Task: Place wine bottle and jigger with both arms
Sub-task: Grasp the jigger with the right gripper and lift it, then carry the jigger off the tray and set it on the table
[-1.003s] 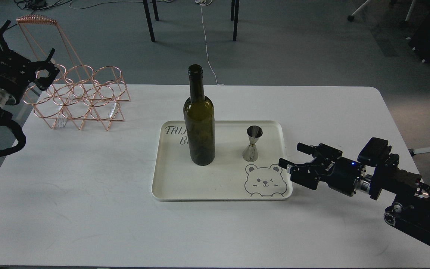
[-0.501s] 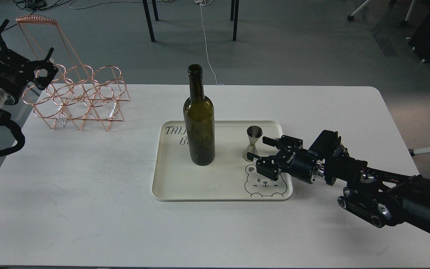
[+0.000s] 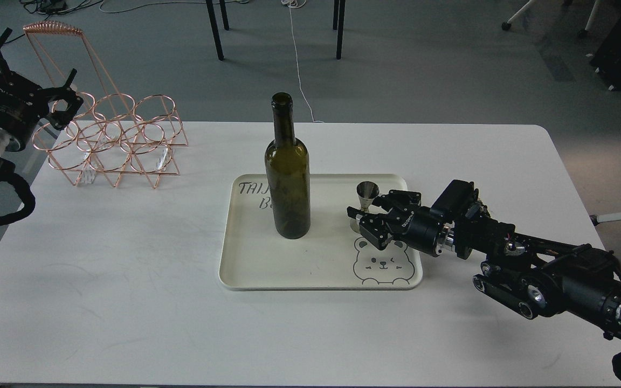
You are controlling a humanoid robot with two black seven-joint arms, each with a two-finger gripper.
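The right gripper (image 3: 365, 218) is reaching in from the right over the tray (image 3: 246, 269), its fingers closing around the lower part of the jigger (image 3: 365, 203). The jigger is standing upright at the tray's far right, above a printed bear face (image 3: 383, 262). The wine bottle (image 3: 287, 172) is standing upright left of it on the same tray, well apart. The left gripper (image 3: 65, 99) is hanging at the far left, beside a copper wire rack (image 3: 111, 143) on the white table (image 3: 100, 302), fingers apart and empty.
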